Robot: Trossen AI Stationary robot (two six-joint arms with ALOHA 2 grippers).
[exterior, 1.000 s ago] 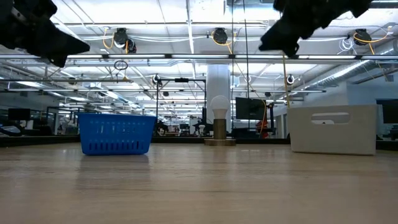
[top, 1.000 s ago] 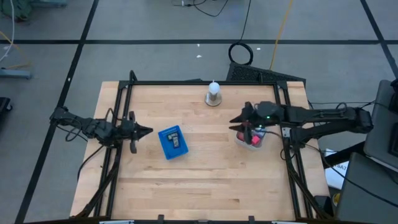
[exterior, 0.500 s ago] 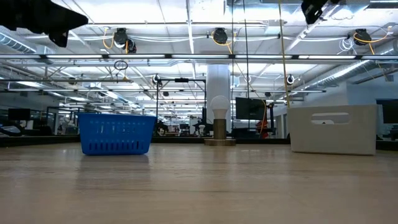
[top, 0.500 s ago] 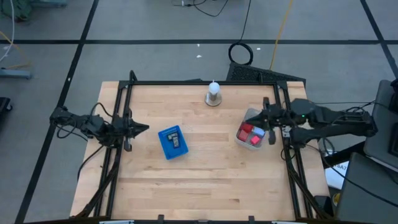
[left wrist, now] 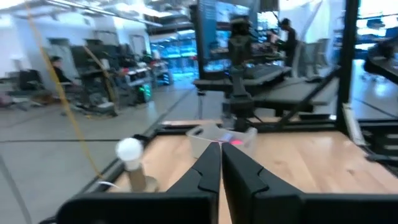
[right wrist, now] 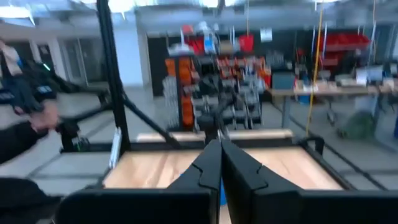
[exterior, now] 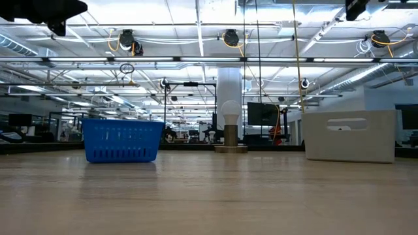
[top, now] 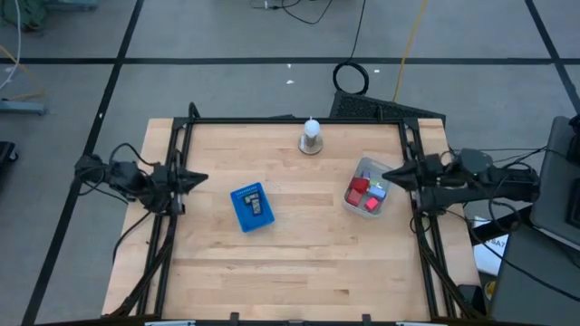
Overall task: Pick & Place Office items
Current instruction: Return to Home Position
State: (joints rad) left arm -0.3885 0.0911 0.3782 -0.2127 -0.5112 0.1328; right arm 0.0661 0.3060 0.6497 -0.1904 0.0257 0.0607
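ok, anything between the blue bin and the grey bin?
Nothing: high view shows bare tabletop between blue bin and grey bin.

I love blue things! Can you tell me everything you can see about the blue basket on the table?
The blue basket is a small rectangular bin that looks like plastic, with thin upright slots all along its walls and an open top. It stands upright on the wooden table, left of the middle, turned slightly askew to the table's edges. Dark pieces lie inside it. Only the table touches it.

Grey floor (top: 227,36) crossed by black lines (top: 272,61), bright white ceiling (exterior: 170,13).
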